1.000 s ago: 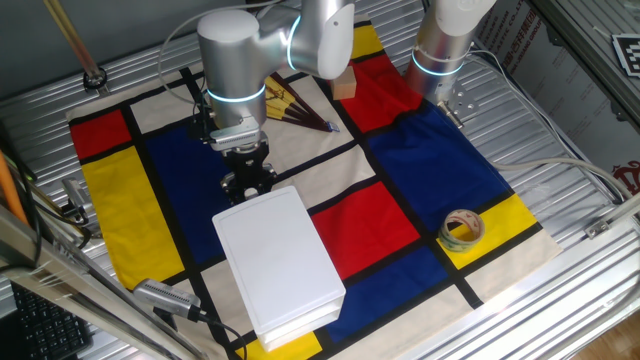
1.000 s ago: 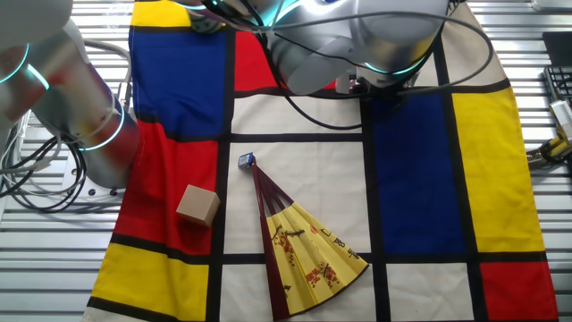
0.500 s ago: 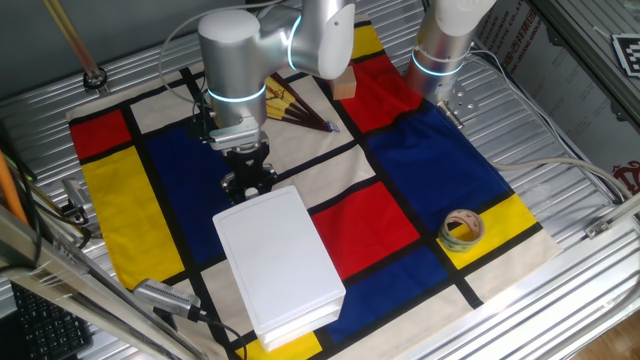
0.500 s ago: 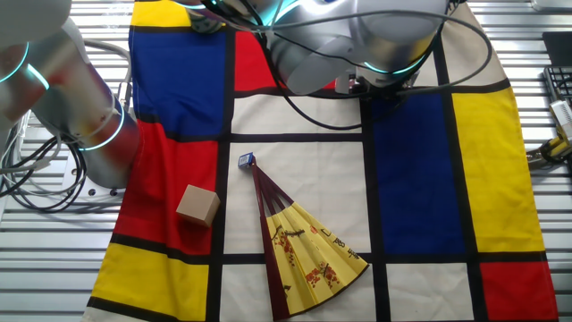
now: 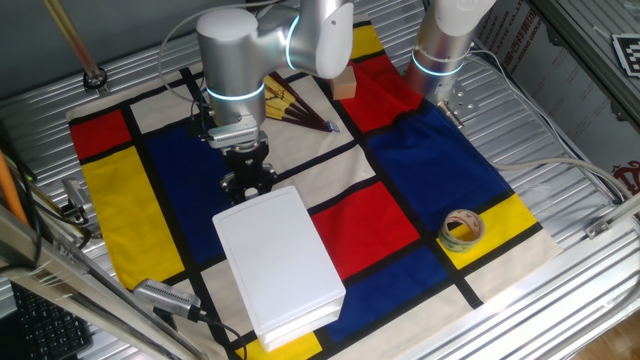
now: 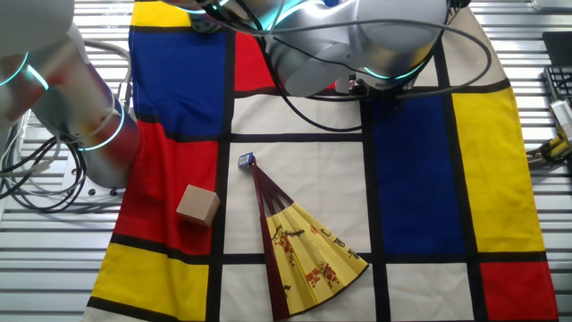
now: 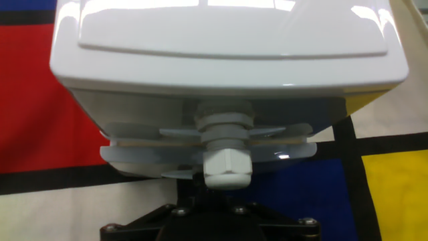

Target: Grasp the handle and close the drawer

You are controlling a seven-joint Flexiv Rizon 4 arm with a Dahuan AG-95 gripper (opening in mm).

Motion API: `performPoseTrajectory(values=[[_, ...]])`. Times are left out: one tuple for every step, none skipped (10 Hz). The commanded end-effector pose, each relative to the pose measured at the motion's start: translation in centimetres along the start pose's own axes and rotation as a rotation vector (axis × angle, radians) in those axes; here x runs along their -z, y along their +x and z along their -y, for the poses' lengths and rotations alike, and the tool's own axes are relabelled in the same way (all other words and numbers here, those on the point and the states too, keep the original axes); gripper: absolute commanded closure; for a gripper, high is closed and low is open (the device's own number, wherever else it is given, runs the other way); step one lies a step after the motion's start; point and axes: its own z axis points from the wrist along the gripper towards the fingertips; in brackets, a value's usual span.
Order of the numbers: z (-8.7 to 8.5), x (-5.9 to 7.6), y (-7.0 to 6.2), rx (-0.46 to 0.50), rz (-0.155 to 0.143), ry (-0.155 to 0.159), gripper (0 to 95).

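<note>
The flat white box (image 5: 278, 262) lies on the patchwork cloth. In the hand view its short front face fills the upper frame, and the drawer's (image 7: 134, 155) narrow white rim stands slightly out from under the box body. The handle (image 7: 227, 166), a small white knob, juts from the middle of that rim. My gripper (image 5: 247, 184) sits right at this end of the box. In the hand view only its black body (image 7: 210, 217) shows, directly below the knob and touching its lower edge. The fingertips are dark and I cannot make out how the jaws stand.
A spread-open paper fan (image 6: 299, 243) and a small tan wooden cube (image 6: 197, 205) lie on the cloth behind my arm. A roll of tape (image 5: 461, 229) sits on a yellow patch to the right. A second robot base (image 5: 443, 45) stands at the back right.
</note>
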Motion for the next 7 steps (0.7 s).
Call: performPoseTrajectory(values=[[0.0,-0.09,-0.05,-0.001,0.002,0.002,95.0],[0.0,-0.12,-0.09,-0.001,0.001,0.003,95.0],[0.01,-0.1,-0.12,0.0,0.004,0.005,95.0],[0.02,-0.07,-0.14,0.001,0.004,0.005,95.0],[0.02,-0.07,-0.17,0.002,0.006,0.004,95.0],[0.03,-0.08,-0.21,0.0,0.012,0.005,95.0],[0.06,-0.09,-0.28,0.0,0.015,0.004,95.0]])
